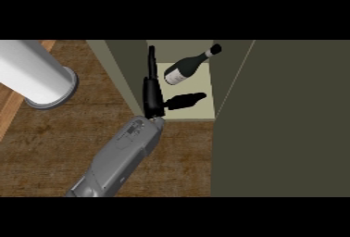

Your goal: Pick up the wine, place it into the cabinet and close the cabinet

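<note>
Wine bottle lies inside the cabinet; my hand, fingers straight, holds nothing. Closing the cabinet remains.

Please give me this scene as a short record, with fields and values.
bottle: wine bottle lying on its side inside the cabinet, neck toward upper right
hand: one hand reaching into the cabinet, fingers straight, thumb out, not holding the bottle
which hand: cannot tell
counter: wooden top
other: white cylinder at upper left
</note>
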Controlling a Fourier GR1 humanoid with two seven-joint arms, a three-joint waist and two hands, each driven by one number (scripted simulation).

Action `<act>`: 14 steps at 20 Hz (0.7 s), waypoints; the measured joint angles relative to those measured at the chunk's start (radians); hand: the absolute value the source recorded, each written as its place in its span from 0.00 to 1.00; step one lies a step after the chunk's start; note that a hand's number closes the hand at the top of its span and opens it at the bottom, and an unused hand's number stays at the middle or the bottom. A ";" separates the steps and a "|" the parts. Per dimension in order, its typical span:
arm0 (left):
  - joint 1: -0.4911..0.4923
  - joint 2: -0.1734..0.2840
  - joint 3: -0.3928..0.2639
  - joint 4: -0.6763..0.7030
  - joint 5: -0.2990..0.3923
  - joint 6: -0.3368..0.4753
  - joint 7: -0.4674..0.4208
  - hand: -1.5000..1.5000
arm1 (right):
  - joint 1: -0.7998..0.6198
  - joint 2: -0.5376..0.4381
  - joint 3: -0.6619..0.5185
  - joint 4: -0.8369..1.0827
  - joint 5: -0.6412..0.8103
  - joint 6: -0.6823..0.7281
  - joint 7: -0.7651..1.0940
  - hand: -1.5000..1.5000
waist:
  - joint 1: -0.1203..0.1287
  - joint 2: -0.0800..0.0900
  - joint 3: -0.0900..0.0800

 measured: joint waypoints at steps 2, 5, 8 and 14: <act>0.041 0.002 -0.022 -0.064 -0.006 -0.009 0.004 0.00 | -0.009 -0.007 -0.005 -0.002 0.002 -0.013 0.007 0.00 | 0.004 -0.001 0.000; 0.115 0.027 -0.052 -0.189 -0.009 -0.031 0.033 0.00 | -0.009 -0.014 -0.007 -0.002 0.007 -0.020 0.004 0.00 | 0.011 -0.004 0.000; 0.198 0.059 -0.090 -0.330 -0.023 -0.023 0.070 0.00 | -0.003 -0.021 -0.013 -0.002 0.011 -0.024 0.000 0.00 | 0.014 -0.005 0.000; 0.354 0.148 -0.182 -0.587 -0.068 -0.014 0.139 0.00 | -0.019 -0.036 -0.027 -0.003 0.021 -0.049 0.005 0.00 | 0.016 -0.004 0.001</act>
